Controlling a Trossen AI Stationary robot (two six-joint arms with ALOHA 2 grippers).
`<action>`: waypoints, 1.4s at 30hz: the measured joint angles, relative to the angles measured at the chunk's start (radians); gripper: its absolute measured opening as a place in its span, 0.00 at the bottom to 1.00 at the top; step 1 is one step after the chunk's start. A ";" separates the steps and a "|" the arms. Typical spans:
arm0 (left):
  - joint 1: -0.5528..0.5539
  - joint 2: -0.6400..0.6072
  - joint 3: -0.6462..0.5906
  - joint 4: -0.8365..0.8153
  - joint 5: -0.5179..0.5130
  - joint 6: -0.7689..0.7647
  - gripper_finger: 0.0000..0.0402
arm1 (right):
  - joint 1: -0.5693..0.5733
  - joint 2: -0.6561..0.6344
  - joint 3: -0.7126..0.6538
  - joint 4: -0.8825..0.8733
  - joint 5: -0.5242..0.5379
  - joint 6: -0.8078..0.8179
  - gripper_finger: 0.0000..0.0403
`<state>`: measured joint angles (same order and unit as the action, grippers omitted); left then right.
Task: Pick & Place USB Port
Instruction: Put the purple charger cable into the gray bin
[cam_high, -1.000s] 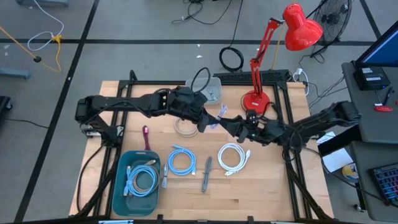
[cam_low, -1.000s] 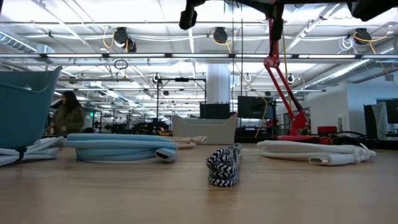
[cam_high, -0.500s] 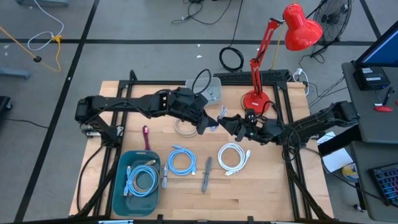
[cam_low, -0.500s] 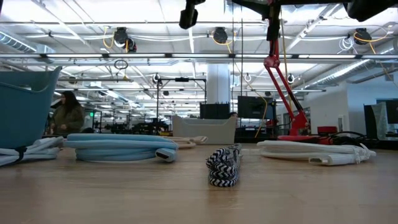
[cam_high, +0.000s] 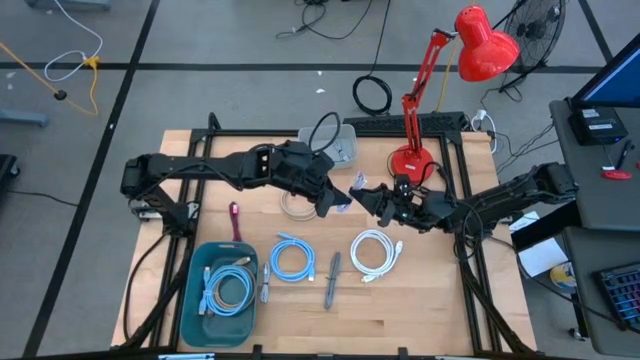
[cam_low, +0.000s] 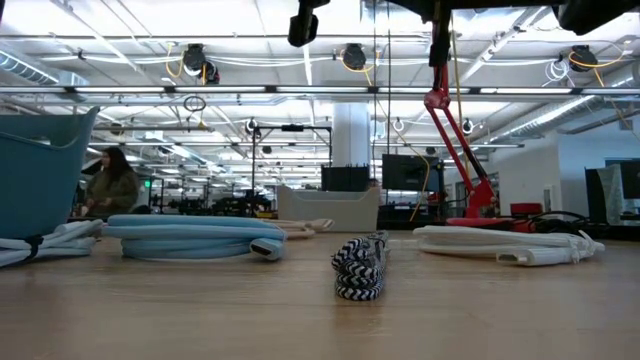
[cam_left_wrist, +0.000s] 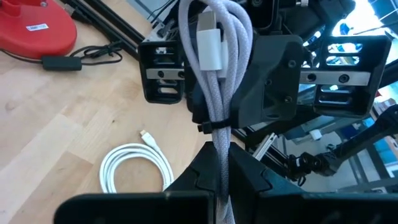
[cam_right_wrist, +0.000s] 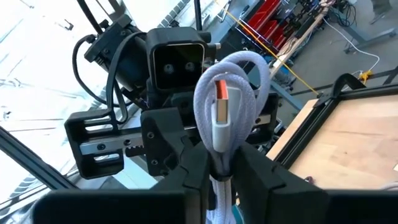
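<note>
Handover in mid-air above the table's centre. Left gripper (cam_high: 334, 197) is clamped on one end of the bundled lavender USB cable (cam_left_wrist: 217, 68); right gripper (cam_high: 362, 196), directly facing it, is closed on the other end, so both hold the bundle clear of the table (cam_high: 440, 300). Judged risk: if neither lets go as the arms part, the bundle is strained; if both let go, it drops among the white cable coil (cam_high: 375, 251) below, away from the teal bin (cam_high: 192, 300) at near left.
</note>
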<state>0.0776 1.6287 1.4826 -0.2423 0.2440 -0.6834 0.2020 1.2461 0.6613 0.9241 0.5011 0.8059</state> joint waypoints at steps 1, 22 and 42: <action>0.000 0.000 0.000 -0.001 0.001 0.001 0.03 | 0.000 0.000 0.000 0.000 0.000 0.000 0.10; -0.027 0.000 -0.002 -0.387 0.456 0.109 0.31 | -0.022 -0.001 0.000 -0.191 -0.191 -0.077 0.10; -0.046 -0.093 0.000 -0.483 0.325 0.133 0.31 | -0.115 -0.001 0.406 -1.127 -0.348 -0.322 0.10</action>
<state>0.0315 1.5361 1.4831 -0.7254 0.5692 -0.5507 0.0869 1.2453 1.0670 -0.2030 0.1531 0.4837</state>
